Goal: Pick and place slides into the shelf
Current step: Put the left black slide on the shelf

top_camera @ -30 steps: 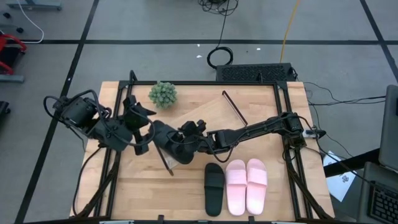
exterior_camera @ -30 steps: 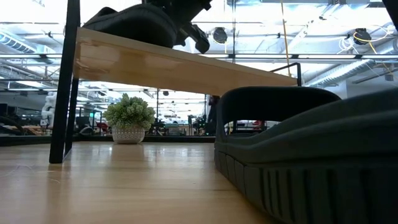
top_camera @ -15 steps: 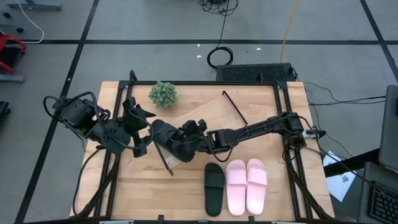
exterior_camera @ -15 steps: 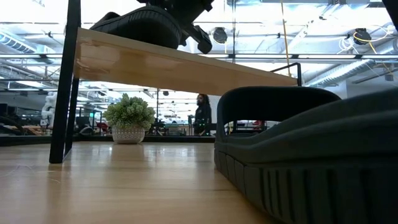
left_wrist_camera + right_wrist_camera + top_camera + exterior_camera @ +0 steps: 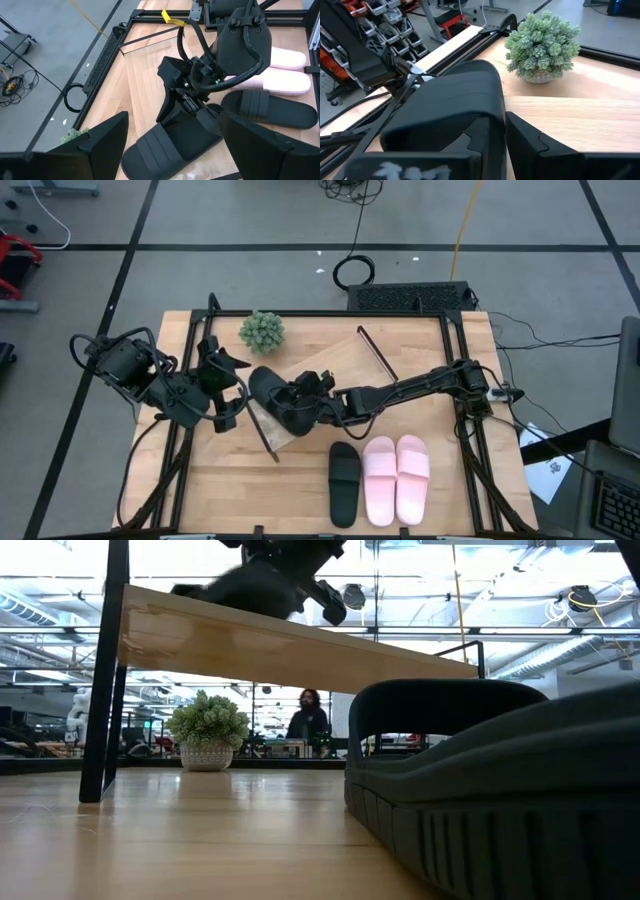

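Observation:
My right gripper (image 5: 298,402) reaches across the table to the shelf (image 5: 335,365), a light-wood board with black wire end frames that lies slanted across the table's middle. It is shut on a black slide (image 5: 272,392) over the board's near-left end. In the low view this slide (image 5: 240,585) shows blurred at the board's (image 5: 300,645) top. The second black slide (image 5: 343,483) and the pink pair (image 5: 396,478) lie soles down near the table's near edge. My left gripper (image 5: 228,395) hovers open just left of the held slide. My right gripper holds the black slide by its heel end (image 5: 202,120), behind the wide strap (image 5: 455,95), pinched between the two fingers (image 5: 535,142). The fingers come slanting down from the table's right side, along the slide. Whether the sole touches the board, I cannot tell.
A small potted plant (image 5: 262,331) stands at the table's far-left corner, close to the shelf's end. A black frame (image 5: 455,370) borders the table. A person (image 5: 308,720) shows far off in the room behind.
My right gripper has carried the black slide a little toward the table's far edge over the shelf's left end; in the low view the slide has shifted along the board's top and is blurred now. A person has walked into view in the room behind.

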Motion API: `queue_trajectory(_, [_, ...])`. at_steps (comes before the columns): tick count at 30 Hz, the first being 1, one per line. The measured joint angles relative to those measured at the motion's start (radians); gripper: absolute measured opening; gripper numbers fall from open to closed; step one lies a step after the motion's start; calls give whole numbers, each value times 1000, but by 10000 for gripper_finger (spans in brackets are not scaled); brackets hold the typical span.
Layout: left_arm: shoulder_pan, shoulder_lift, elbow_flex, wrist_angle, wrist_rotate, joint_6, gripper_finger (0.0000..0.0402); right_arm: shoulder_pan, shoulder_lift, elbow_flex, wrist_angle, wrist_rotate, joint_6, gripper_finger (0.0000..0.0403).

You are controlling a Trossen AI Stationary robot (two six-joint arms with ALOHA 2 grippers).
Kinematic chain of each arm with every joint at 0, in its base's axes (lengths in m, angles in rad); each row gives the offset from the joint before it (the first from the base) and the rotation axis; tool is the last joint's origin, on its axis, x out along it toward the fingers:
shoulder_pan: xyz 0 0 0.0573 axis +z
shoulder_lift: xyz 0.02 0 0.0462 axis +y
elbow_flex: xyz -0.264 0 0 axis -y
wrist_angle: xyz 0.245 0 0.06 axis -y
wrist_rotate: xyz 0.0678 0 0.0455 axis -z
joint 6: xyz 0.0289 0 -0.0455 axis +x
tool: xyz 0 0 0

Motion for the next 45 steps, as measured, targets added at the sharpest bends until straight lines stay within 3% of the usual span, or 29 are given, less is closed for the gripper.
queue_trajectory(37, [0, 0, 0, -1, -3, 50, 315, 16, 0, 0, 74, -113, 26, 50])
queue_trajectory(45, [0, 0, 0, -1, -3, 50, 318, 21, 0, 0, 80, -114, 26, 85])
